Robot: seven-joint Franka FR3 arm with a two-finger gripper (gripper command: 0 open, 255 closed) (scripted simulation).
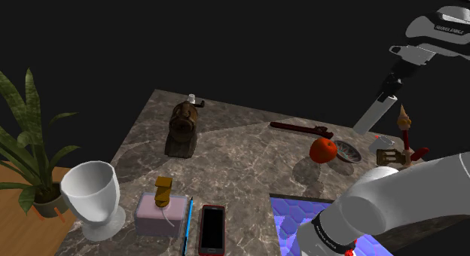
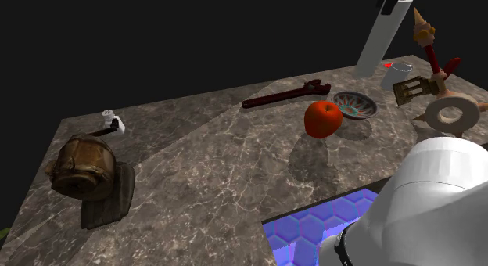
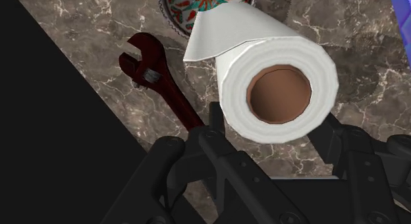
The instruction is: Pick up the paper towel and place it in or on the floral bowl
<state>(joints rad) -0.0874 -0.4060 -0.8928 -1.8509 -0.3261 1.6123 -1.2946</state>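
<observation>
1. In the wrist view the bowl (image 3: pixel 176 6) is cut off by the picture's edge, and the loose sheet of the paper towel roll (image 3: pixel 276 91) covers part of what is left.
2. The wrench (image 3: pixel 155 74) loses its handle end behind the gripper (image 3: pixel 273 127).
3. The roll covers the inner faces of the fingers (image 3: pixel 216 120).
4. In the second exterior view the roll's upper end is just below the top edge.
5. There the orange (image 2: pixel 323 118) hides a bit of the bowl's left edge.
6. In the shoulder view the plant (image 1: pixel 22 153) is cut by the left edge, and the phone (image 1: pixel 212 230) by the bottom edge.
7. The small white thing (image 1: pixel 192 99) at the counter's far edge is too small to tell.
</observation>
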